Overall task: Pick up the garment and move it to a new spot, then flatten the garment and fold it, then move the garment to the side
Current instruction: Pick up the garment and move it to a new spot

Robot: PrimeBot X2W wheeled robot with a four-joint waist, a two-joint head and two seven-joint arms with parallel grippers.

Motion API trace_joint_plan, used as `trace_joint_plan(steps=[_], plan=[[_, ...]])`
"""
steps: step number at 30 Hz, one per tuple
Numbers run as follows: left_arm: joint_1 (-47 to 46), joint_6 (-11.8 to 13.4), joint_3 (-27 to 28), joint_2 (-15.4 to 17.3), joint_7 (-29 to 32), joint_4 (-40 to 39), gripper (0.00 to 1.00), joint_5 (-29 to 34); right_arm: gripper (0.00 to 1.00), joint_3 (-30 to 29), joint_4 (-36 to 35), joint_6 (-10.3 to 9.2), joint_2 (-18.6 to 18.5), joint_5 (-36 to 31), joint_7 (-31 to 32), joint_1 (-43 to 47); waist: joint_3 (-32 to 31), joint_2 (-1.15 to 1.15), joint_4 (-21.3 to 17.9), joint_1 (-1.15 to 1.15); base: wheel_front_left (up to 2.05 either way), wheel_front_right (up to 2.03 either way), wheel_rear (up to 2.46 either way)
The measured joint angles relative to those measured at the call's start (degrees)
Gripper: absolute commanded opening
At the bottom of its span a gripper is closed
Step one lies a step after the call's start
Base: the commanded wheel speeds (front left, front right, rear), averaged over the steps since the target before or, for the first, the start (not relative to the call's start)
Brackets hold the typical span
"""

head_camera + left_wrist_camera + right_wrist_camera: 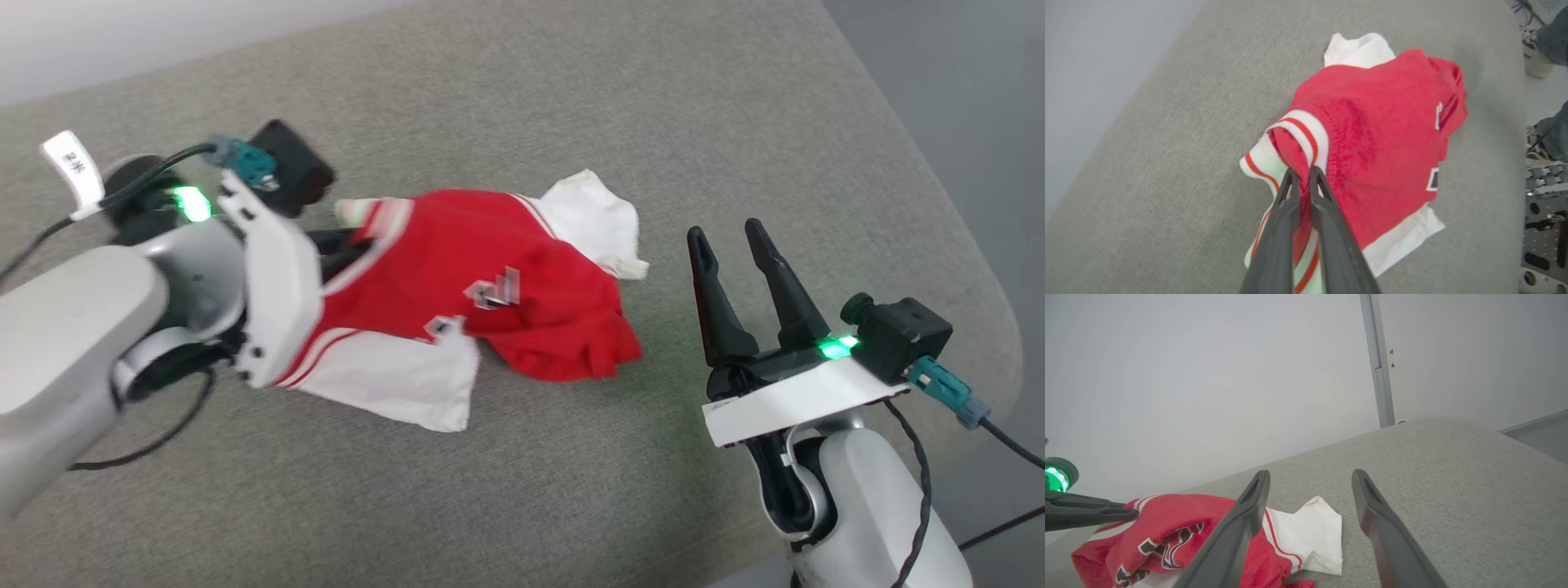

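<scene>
Red soft fabric, the garment (1372, 134) looks limp and light, best taken by its firmer striped trim (1306, 130), where the left gripper (1302, 173) is clamped; the right gripper (727, 235) gapes empty.

I cannot read the dark, white-outlined numerals (492, 291) on the garment (457, 245), crumpled as they are, and the white tag (72, 167) on a cable (184, 153) bears small dark marks, perhaps a 2, too blurred to tell.

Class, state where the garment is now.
In the head view the garment lies crumpled left of centre on the grey cushion, striped trim pinched by the left gripper, the open right gripper apart on its right.
</scene>
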Motion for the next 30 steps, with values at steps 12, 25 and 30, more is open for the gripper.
trace_joint_plan(steps=[12,25,30], plan=[[3.13,0.00,-0.03,-0.48,1.41,10.72,0.00,9.50,1.00,1.15,-1.01,0.00,0.01,1.54,0.00,0.41,2.45,0.00,-2.59,0.00,0.00,0.00,0.00],[3.94,0.00,0.25,-2.21,-0.09,13.35,0.47,9.65,1.00,0.07,-1.64,0.00,0.01,0.59,0.00,-0.44,4.39,0.00,-1.93,0.00,0.00,0.00,0.00],[3.11,0.01,-0.08,-3.98,-7.06,14.66,1.00,8.83,1.00,-0.94,-0.05,0.01,0.04,-2.65,0.00,-0.84,2.56,0.00,0.52,0.00,0.00,0.00,0.00]])
